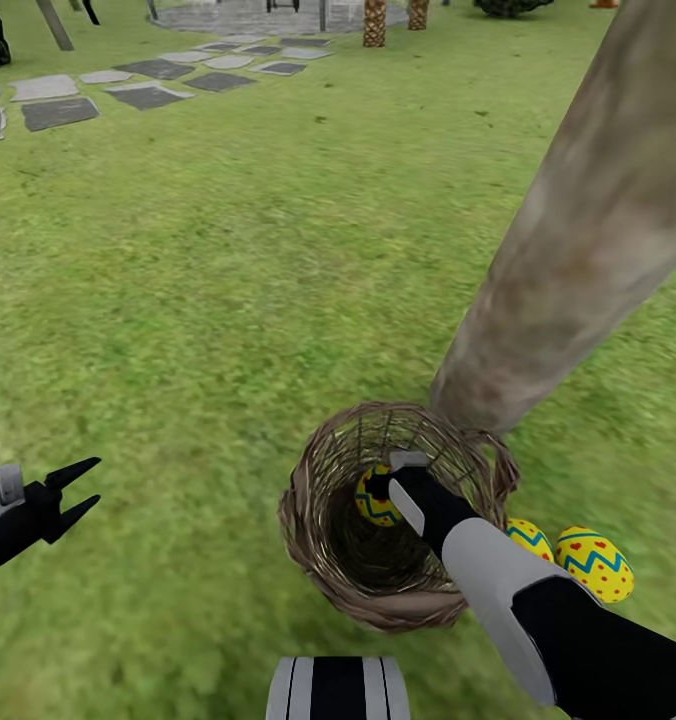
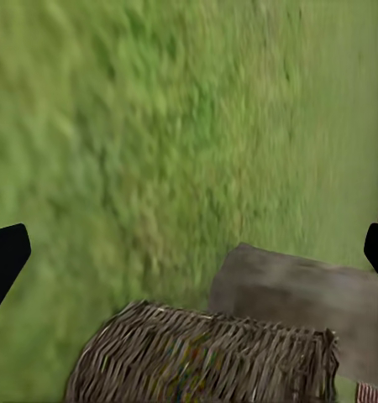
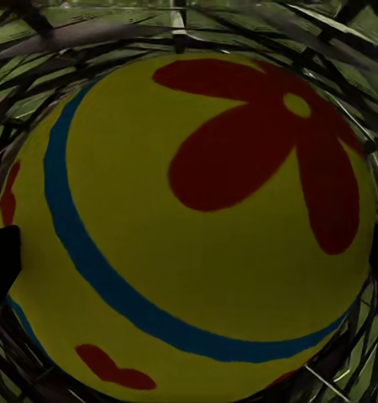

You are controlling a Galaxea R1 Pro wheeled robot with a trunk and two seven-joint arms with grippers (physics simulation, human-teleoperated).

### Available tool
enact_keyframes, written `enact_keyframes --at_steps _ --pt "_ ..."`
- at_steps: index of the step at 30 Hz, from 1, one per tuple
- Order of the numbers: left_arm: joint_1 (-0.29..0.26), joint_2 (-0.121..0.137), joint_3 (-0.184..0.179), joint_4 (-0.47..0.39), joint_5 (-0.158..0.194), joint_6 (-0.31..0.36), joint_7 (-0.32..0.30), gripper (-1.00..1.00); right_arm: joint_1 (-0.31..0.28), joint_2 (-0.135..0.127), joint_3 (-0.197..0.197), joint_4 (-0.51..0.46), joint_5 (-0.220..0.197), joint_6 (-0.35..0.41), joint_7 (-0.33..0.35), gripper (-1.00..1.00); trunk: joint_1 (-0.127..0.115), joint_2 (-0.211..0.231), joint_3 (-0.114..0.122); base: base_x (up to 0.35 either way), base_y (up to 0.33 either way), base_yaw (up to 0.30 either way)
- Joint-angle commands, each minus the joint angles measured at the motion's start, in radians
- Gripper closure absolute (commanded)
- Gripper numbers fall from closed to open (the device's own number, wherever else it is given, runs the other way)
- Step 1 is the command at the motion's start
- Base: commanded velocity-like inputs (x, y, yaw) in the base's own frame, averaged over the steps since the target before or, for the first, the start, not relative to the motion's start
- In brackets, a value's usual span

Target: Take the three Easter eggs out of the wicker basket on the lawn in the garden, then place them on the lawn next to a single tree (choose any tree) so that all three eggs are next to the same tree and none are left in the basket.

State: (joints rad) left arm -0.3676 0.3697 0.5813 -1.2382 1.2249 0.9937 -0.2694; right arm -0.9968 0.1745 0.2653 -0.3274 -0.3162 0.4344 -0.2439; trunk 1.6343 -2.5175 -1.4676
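Egg retrieval is judged two-thirds done: two Easter eggs (image 1: 595,563) are seen on the lawn (image 1: 228,300) just right of the wicker basket (image 1: 323,560), near the tree (image 1: 588,240), placed there to satisfy the same-tree condition. The third egg (image 1: 376,500) is reached inside the basket by the right gripper (image 1: 380,488). In the right wrist view the egg (image 3: 197,227) is flanked by both fingertips (image 3: 0,260) (contact cannot be confirmed, so grasp state is left undetermined). The left gripper (image 1: 83,485) is held spread and idle over grass; its wrist view adds the basket's outer wall (image 2: 206,357) and trunk base (image 2: 307,294).
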Motion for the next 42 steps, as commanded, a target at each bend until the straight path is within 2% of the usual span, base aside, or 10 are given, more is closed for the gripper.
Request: enact_keyframes --at_steps 1,11,17,20,23,29,32,38,39,42 --pt "-0.001 0.0 0.002 0.0 -0.008 0.005 -0.008 -1.0 0.0 0.0 0.006 -0.001 -0.011 0.004 -0.009 1.0 -0.001 0.0 0.003 0.0 0.0 0.0" --pt "-0.001 0.001 0.0 0.009 -0.01 0.005 -0.008 -1.0 0.0 0.0 0.007 0.0 -0.012 0.016 -0.013 1.0 -0.005 0.002 0.042 -0.256 0.0 0.0" --pt "-0.001 0.0 0.0 0.012 -0.01 0.005 -0.007 -1.0 0.0 -0.004 0.007 -0.05 -0.01 0.105 0.0 1.0 -0.008 0.004 0.065 -0.044 0.0 0.0" --pt "-0.001 0.0 0.0 0.014 -0.011 0.005 -0.006 -1.0 0.0 -0.026 0.008 -0.114 -0.008 0.194 0.154 1.0 -0.009 0.004 0.077 0.0 0.0 0.0" --pt "-0.001 0.0 0.0 0.014 -0.011 0.005 -0.004 -1.0 0.005 -0.084 0.009 -0.192 -0.011 0.231 0.183 1.0 -0.01 0.005 0.088 0.0 0.0 0.0" --pt "-0.001 0.001 0.0 0.014 -0.012 0.005 -0.002 -1.0 0.198 -0.218 -0.014 -0.688 -0.152 0.548 0.233 1.0 -0.013 0.007 0.112 -0.058 0.0 0.0" --pt "-0.001 0.0 0.0 0.014 -0.012 0.005 -0.002 -1.0 0.289 -0.245 -0.053 -0.888 -0.165 0.577 0.233 1.0 -0.014 0.007 0.123 -0.239 0.0 0.0" --pt "-0.001 0.0 0.0 0.014 -0.012 0.005 -0.002 -1.0 0.376 -0.27 -0.059 -1.083 -0.172 0.578 0.248 1.0 -0.017 0.009 0.146 -0.015 0.0 0.0" --pt "-0.001 0.0 0.0 0.014 -0.012 0.005 -0.002 -1.0 0.386 -0.276 -0.068 -1.099 -0.214 0.578 0.276 1.0 -0.018 0.009 0.15 0.0 0.0 0.0" --pt "-0.001 0.0 0.0 0.014 -0.012 0.005 -0.002 -1.0 0.417 -0.406 -0.113 -1.109 -0.503 0.575 0.392 1.0 -0.019 0.01 0.162 0.0 0.0 0.0"
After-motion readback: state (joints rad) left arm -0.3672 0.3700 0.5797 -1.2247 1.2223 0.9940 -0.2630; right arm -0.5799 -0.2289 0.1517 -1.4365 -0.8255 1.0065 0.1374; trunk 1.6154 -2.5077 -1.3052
